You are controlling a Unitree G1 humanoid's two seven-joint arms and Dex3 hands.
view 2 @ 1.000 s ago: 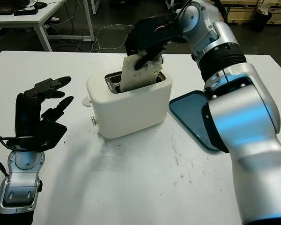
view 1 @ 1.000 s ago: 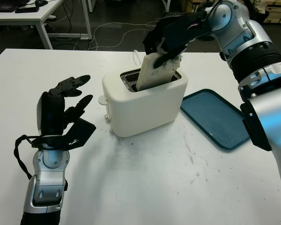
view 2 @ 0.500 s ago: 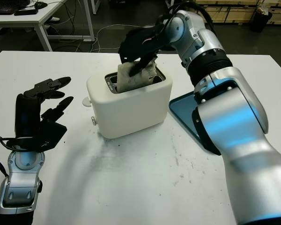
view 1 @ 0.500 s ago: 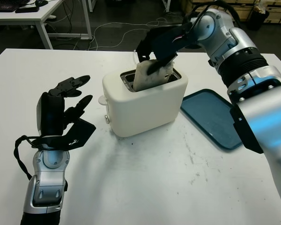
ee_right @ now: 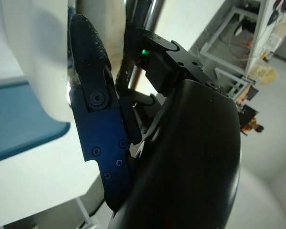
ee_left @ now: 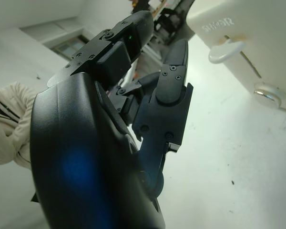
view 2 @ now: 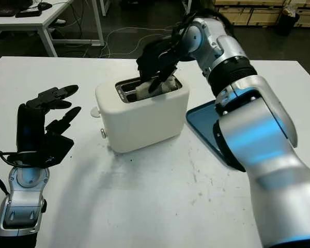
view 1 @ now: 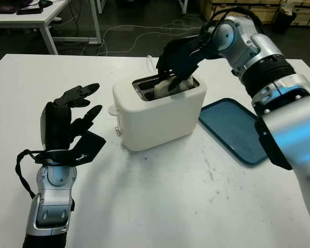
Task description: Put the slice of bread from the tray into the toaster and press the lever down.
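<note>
**Inspector:** Report the position of the task item.

**Assessor:** The slice of bread [view 1: 171, 86] sits in a slot of the white toaster [view 1: 160, 111], sunk most of the way in. A pale top edge stands above the slot rim, tilted toward the blue tray [view 1: 233, 129]. The toaster stands near the middle of the white tabletop [view 1: 160, 201]. The tray lies flat just beside it on the robot's right, apart from the toaster body, with nothing on it.

**Inspector:** Right hand?

**Assessor:** The right hand [view 1: 180, 58] is over the toaster's top, reaching down from the far side. Its fingers [view 2: 154, 63] are opening to release the exposed upper part of the bread; the tips sit at the slot opening. In the right wrist view one finger [ee_right: 93, 109] lies against the bread's pale surface, with the toaster wall and a corner of the tray beside it.

**Inspector:** Left hand?

**Assessor:** The left hand [view 1: 67, 126] is raised above the tabletop on the robot's left, well apart from the toaster, holding nothing and open, fingers pointing toward the appliance.

**Inspector:** Lever?

**Assessor:** The lever [ee_left: 227, 49] projects from the toaster's end face on the side toward the left hand, near the top of its slot. A small round knob [ee_left: 269, 90] sits below it. Neither hand touches either one.

**Inspector:** Surroundings?

**Assessor:** A cable [view 1: 128, 32] trails on the floor behind the tabletop, and another desk [view 1: 36, 15] stands at the far left.
</note>
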